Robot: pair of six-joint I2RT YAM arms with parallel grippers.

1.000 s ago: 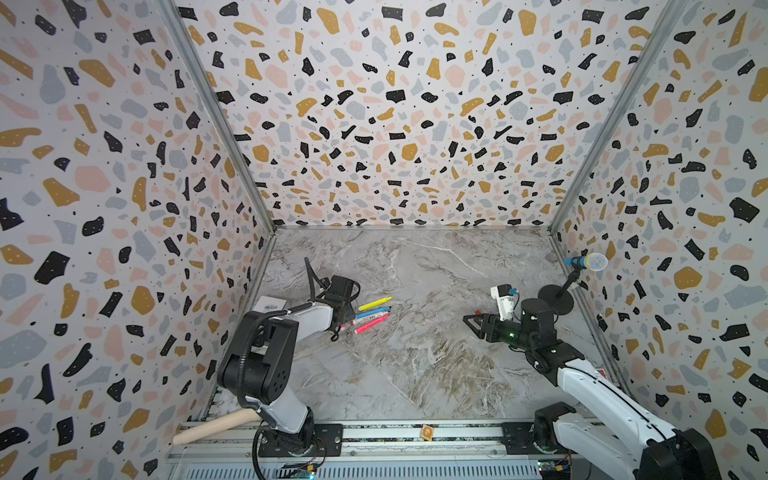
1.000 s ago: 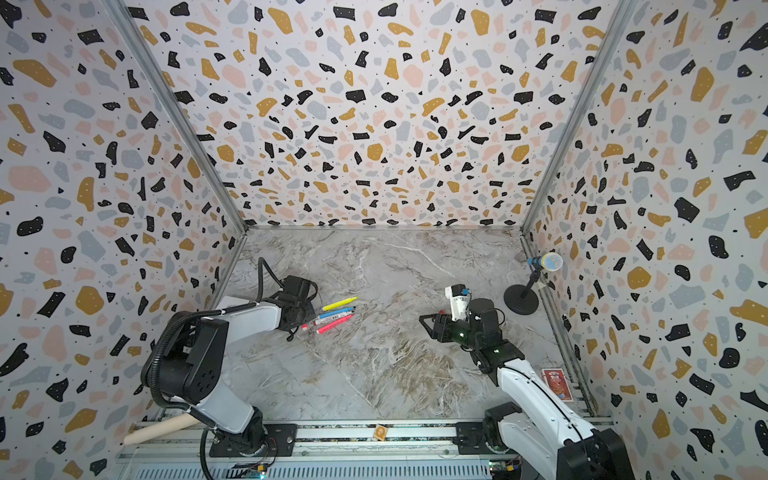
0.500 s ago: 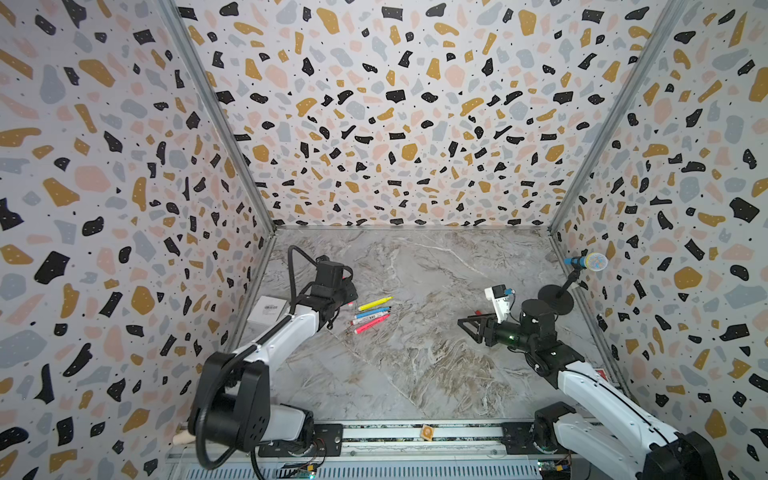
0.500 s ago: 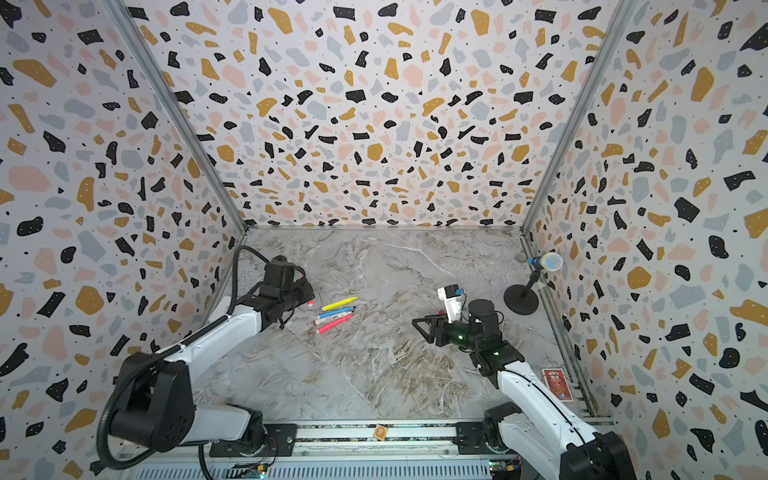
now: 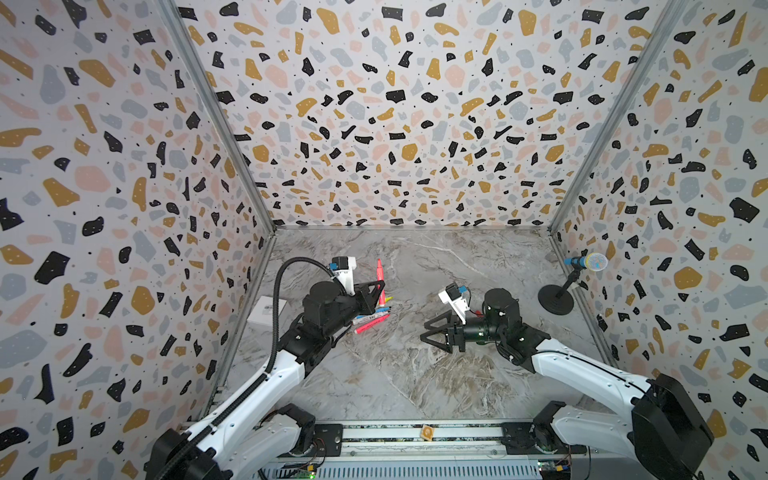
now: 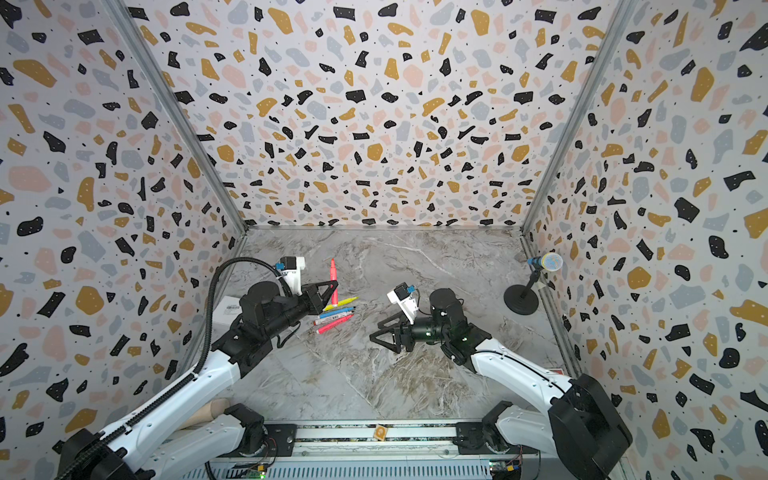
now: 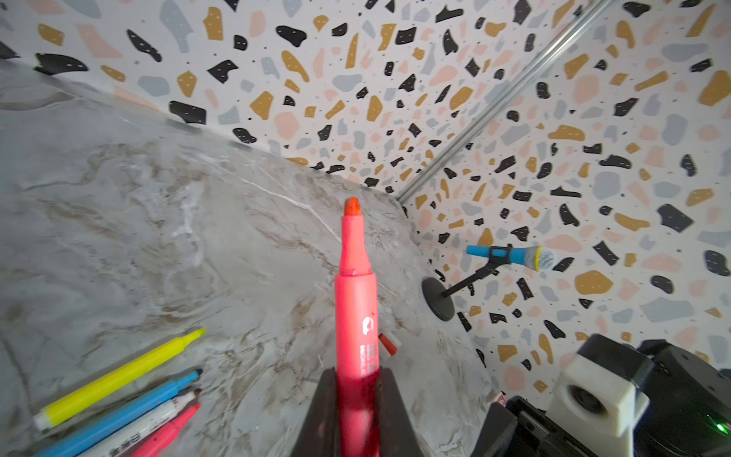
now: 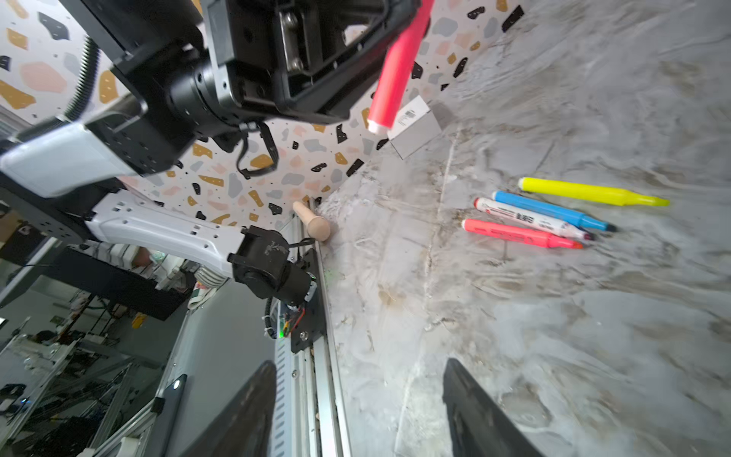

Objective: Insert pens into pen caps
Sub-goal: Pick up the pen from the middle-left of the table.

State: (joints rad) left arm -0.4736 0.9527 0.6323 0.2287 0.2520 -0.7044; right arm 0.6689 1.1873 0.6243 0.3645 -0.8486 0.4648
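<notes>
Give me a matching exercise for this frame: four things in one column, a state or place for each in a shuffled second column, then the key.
Things
1. left gripper
2. right gripper
3. yellow pen
4. microphone

States or places
A. lying flat on the table
B. open, with nothing between its jaws
C. mounted on a black stand
D. shut on a pink pen, uncapped tip pointing away from the gripper

Pairs: 1-D, 2-B, 3-A, 4-C
</notes>
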